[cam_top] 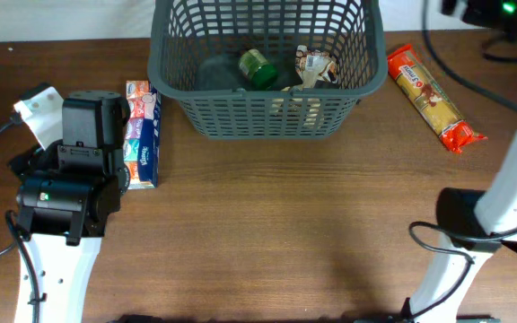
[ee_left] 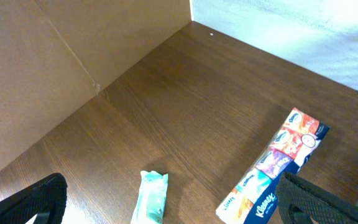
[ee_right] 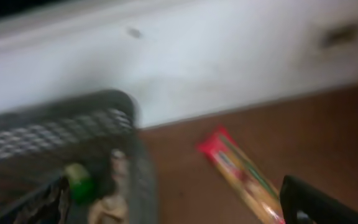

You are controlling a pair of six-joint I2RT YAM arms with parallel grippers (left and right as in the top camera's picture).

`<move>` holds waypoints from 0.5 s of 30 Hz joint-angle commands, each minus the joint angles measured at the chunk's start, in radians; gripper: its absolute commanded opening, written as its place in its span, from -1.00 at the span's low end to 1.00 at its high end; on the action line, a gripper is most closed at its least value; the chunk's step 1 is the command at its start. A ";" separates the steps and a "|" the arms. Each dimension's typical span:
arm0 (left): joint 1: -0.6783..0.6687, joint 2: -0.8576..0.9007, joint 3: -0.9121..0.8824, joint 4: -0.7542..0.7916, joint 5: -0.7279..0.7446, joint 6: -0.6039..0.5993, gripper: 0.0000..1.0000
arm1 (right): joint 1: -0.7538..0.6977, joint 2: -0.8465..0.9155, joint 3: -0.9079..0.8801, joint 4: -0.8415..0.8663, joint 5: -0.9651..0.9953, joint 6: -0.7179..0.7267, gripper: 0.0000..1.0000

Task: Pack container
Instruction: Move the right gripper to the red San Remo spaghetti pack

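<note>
While both grippers hang wide open with nothing in them, I see the container at the desk's far edge, between them. The left gripper is off its left end beside the tissue pack. The right gripper is off its right end near the pasta packet. The container's long axis runs left to right, mouth up. Broad desk stretches in front of it.

Dark brown wood-grain table, white backdrop along its far edge, plain brown panel upright along one side of it, soft even light, faint sheen on the wood
</note>
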 commanded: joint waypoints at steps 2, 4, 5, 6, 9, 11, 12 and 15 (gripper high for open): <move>0.005 0.000 0.010 -0.002 -0.014 0.016 0.99 | -0.056 0.002 -0.019 -0.042 0.035 0.010 0.98; 0.005 0.000 0.010 -0.002 -0.014 0.016 0.99 | -0.074 0.004 -0.031 -0.026 0.035 0.006 0.97; 0.005 0.000 0.010 -0.002 -0.014 0.016 0.99 | -0.083 0.007 -0.043 -0.008 0.035 -0.007 0.97; 0.005 0.000 0.010 -0.002 -0.014 0.016 0.99 | -0.090 0.010 -0.054 0.010 0.035 -0.029 0.98; 0.005 0.000 0.010 -0.002 -0.014 0.016 0.99 | -0.108 0.021 -0.111 0.044 -0.004 -0.208 0.98; 0.005 0.000 0.010 -0.002 -0.014 0.016 0.99 | -0.121 0.025 -0.167 0.051 -0.049 -0.322 0.98; 0.005 0.000 0.010 -0.002 -0.014 0.016 0.99 | -0.130 0.027 -0.204 0.063 -0.057 -0.348 0.98; 0.005 0.000 0.010 -0.002 -0.014 0.016 0.99 | -0.165 0.042 -0.344 0.185 0.003 -0.350 0.98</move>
